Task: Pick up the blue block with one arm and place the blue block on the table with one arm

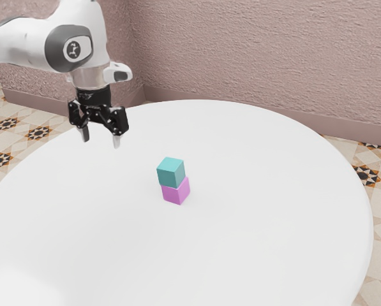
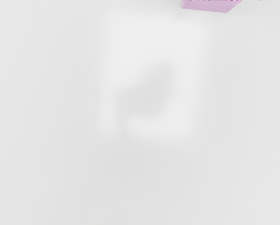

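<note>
Gripper [image 1: 101, 139] upper left of frame, fingers parted, empty. Risk, I judge: off-centre descent topples blue block [image 1: 170, 174] off pink block [image 1: 175, 194], mid-frame.

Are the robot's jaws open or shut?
Open. The jaws stand wide apart in the exterior view, with nothing between them, away from the blue block.
</note>
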{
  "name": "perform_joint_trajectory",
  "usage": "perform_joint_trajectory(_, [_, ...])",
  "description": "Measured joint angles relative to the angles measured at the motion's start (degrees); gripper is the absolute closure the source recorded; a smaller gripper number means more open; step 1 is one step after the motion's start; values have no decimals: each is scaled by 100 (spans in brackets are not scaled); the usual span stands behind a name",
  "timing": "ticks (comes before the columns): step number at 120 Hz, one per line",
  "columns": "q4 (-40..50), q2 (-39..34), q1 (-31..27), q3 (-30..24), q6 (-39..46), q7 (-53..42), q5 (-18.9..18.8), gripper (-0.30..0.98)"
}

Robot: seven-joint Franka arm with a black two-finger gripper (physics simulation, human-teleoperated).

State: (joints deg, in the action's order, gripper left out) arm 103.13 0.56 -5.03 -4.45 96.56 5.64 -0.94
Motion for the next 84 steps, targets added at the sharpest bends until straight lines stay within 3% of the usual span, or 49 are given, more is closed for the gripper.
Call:
perform_joint_trajectory(23, [86,232,-121,-150,666,-26,7,0])
perform_joint_trajectory(49, [78,439,399,-240,1048,-49,29,0])
perform_joint_trajectory(84, [77,873,487,-258,1316,-105,-6,0])
